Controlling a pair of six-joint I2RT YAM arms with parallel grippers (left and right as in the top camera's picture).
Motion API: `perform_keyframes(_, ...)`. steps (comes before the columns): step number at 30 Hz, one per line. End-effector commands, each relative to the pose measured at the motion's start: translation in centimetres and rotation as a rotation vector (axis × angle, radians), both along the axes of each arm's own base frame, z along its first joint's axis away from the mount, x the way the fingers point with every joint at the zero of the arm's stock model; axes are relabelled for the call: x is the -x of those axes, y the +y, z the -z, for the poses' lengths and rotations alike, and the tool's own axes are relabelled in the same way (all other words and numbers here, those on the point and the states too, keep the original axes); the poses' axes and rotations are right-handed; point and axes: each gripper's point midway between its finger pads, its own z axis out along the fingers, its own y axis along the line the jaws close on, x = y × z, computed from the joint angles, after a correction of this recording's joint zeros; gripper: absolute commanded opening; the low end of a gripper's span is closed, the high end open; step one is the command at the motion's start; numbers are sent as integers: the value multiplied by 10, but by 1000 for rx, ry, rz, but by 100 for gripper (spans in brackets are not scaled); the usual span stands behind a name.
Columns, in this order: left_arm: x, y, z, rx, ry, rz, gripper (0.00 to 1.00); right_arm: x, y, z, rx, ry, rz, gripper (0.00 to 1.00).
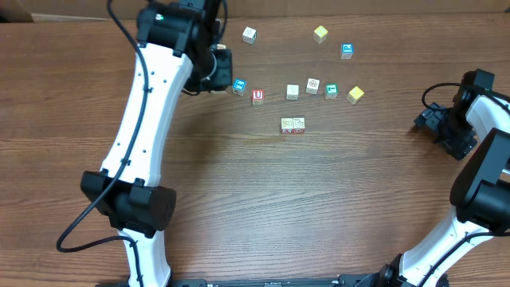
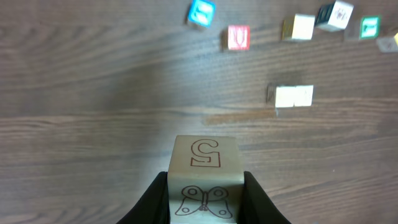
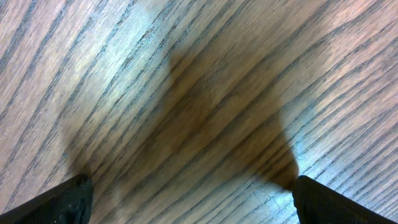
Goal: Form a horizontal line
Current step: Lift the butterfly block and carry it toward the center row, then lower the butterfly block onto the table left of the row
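1. The right gripper (image 3: 194, 205) hung over the table (image 3: 106, 50), its jaws spread wide with nothing between them.
2. Only the black tips of its fingers (image 3: 59, 202) showed, one in the lower left corner of the view and one in the lower right.
3. The table was brown wood, its strong grain running diagonally from lower left to upper right.
4. A broad dark shadow (image 3: 217, 118) lay across the middle of the wood, above the two tips.

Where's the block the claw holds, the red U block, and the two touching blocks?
held block (image 2: 205, 171), left wrist view, top face.
red U block (image 1: 257, 96), overhead view, top face.
two-block row (image 1: 292, 125), overhead view, middle seam.
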Motion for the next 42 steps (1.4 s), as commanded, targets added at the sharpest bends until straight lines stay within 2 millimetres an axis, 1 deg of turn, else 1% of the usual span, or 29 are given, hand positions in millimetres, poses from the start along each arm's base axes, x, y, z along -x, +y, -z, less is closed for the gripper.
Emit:
perform_keyframes(1,6,-17,33,-8,90,-34,4,7,-4,6,14,30,9,100)
perform_keyframes(7,17,-41,86,-35,149,13,4,7,-4,6,14,30,10,100)
perform_keyframes(12,17,-54,128,-31,151,-25,4,7,-4,6,14,29,10,100)
perform_keyframes(17,8,-67,158,5,96,-40,4,7,-4,6,14,29,10,100)
perform_keyframes(22,0,-91,182,56,12,-22,6,7,-4,6,14,29,10,100)
perform_keyframes(24,-1,-99,188,66,-15,-7,8,7,-4,6,14,30,9,100)
perform_keyframes(27,-10,-98,187,36,-74,-12,12,7,-4,6,14,30,9,100)
perform_keyframes(28,-15,-100,185,45,-96,-18,12,7,-4,6,14,30,9,100)
perform_keyframes(30,-18,-104,183,65,-106,-40,10,7,-4,6,14,30,9,100)
perform_keyframes(32,-17,-105,183,70,-103,-57,6,7,-4,6,14,29,10,100)
perform_keyframes(34,-15,-105,184,51,-105,-49,5,7,-4,6,14,29,10,100)
perform_keyframes(38,-15,-96,186,-20,-127,-62,6,7,-4,6,14,29,10,100)
perform_keyframes(42,-11,-98,187,-17,-117,-54,4,7,-4,6,14,29,10,100)
